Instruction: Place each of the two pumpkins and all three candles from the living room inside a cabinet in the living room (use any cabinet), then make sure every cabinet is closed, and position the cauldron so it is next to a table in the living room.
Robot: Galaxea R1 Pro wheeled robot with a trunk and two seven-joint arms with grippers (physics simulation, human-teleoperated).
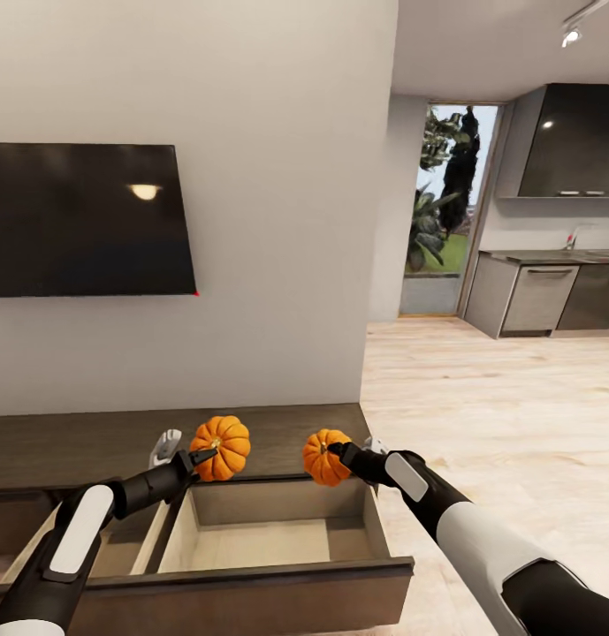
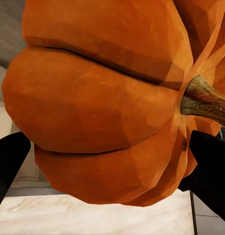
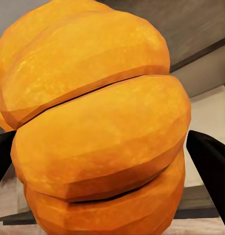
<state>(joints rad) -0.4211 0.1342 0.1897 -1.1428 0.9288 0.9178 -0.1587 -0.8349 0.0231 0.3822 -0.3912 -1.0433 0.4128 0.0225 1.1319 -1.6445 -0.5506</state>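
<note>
- Left hand (image 1: 201, 459): clamped on the left pumpkin (image 1: 221, 447), lower centre of the head view; black fingers (image 2: 9, 161) show on either side of the fruit in the left wrist view, stem (image 2: 205, 100) pointing sideways.
- Right hand (image 1: 338, 452): clamped on the right pumpkin (image 1: 325, 457), just right of centre, lower frame; dark fingers (image 3: 210, 161) flank the ribbed body (image 3: 98, 142) in the right wrist view.
- Pumpkins: both held in the air, apart from each other, over the back edge of the open drawer (image 1: 277, 539); neither rests on anything yet.
- Cabinet (image 1: 92, 442): long dark unit along the lower frame under the wall; the drawer is pulled out, pale wood inside, bare floor showing. A second open compartment (image 1: 118, 548) lies to its left.
- White object (image 1: 167, 446): small, part of the robot's left wrist.
- Surroundings: television (image 1: 83, 221) upper left; kitchen units (image 1: 538, 296) and glazed door (image 1: 445, 203) right.
- Risks, as judged:
  - Release from this height could let a round pumpkin bounce or roll out over the drawer's edge.
  - Left pumpkin hangs near the drawer's left wall and may drop into the neighbouring compartment or land on the divider.
  - Arms lowering together could knock each other or the drawer front.
  - A pumpkin left standing proud could stop the drawer closing.
</note>
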